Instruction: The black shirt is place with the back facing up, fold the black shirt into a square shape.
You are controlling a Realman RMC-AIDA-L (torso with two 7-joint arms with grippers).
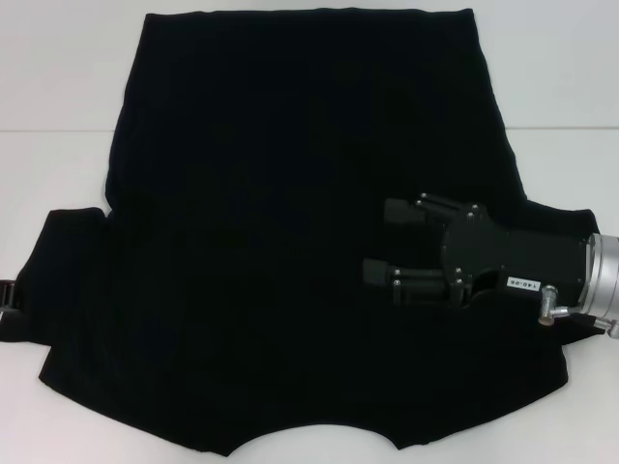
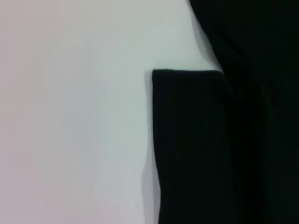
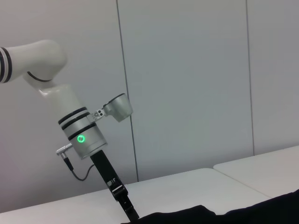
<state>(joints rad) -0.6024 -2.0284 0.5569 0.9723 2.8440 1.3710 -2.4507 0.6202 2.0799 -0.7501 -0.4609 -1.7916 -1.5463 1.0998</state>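
Note:
The black shirt [image 1: 290,251] lies spread flat on the white table [image 1: 58,87], its curved neckline at the near edge and its hem at the far side. My right gripper [image 1: 383,242] hovers over the shirt's right part, pointing left, its jaws open and empty. My left gripper [image 1: 8,296] shows only as a sliver at the far left, by the left sleeve's end. The right wrist view shows the left arm [image 3: 81,133] reaching down, with its gripper [image 3: 130,211] at the shirt's edge [image 3: 196,215]. The left wrist view shows the left sleeve [image 2: 196,149] flat on the table.
White table surface [image 2: 70,116] lies bare to the left of the sleeve and along the far corners [image 1: 561,77]. A grey panelled wall [image 3: 187,84] stands behind the table.

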